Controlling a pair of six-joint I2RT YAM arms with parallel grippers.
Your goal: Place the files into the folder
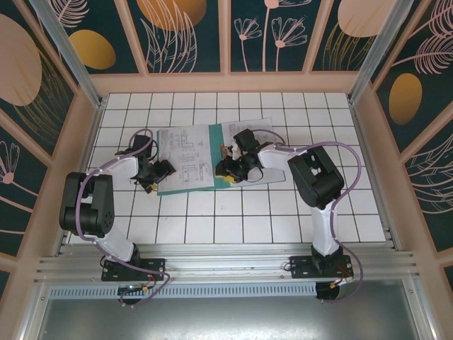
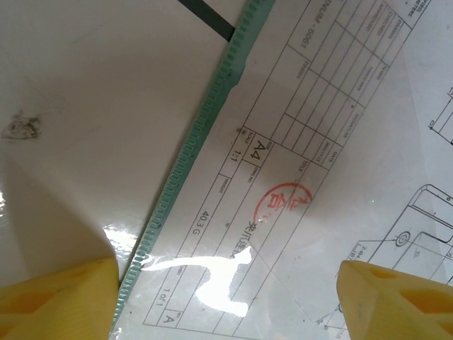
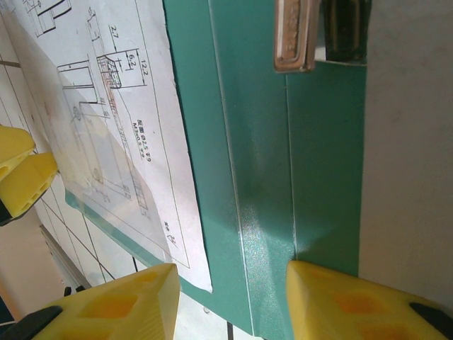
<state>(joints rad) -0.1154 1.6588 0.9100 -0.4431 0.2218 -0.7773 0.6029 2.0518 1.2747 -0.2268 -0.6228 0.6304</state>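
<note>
Left fingers (image 2: 56, 297) spread over the files (image 2: 297, 177) by the folder (image 2: 205, 134) edge; right fingers (image 3: 113, 304) spread above its crease

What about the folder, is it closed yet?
No, the folder lies open flat, a printed sheet on its left half.

Grain and gloss
The folder (image 3: 262, 177) is showing faintly grainy plastic; the files (image 2: 297, 212) on it are glinting under clear film.

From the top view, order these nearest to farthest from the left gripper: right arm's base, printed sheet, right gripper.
1. printed sheet, beside the left gripper
2. right gripper, across the sheet
3. right arm's base, table's near edge
</note>
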